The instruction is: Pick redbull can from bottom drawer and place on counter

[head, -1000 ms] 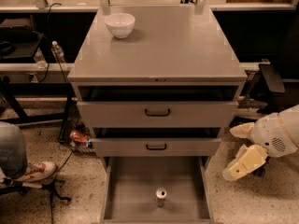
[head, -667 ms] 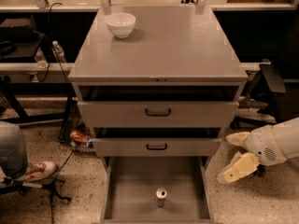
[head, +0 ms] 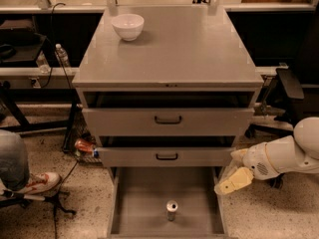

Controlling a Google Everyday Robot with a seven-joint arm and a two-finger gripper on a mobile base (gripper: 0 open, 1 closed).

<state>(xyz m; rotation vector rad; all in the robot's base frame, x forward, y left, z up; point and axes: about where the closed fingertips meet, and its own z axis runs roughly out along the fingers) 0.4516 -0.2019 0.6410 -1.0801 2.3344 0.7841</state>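
Note:
The redbull can (head: 172,210) stands upright near the front middle of the open bottom drawer (head: 139,198), its silver lid facing up. The counter (head: 194,49) is the flat grey cabinet top above. My gripper (head: 230,182) comes in from the right on a white arm, at the drawer's right wall, above and to the right of the can and apart from it. It holds nothing that I can see.
A white bowl (head: 128,26) sits at the counter's back left. Two upper drawers with black handles (head: 167,119) are slightly open. An orange-red packet (head: 84,146) lies left of the cabinet. A person's leg and shoe (head: 30,183) are at left. A water bottle (head: 62,55) stands behind left.
My gripper and arm have moved down and left, closer to the bottom drawer's right wall. The can has not moved.

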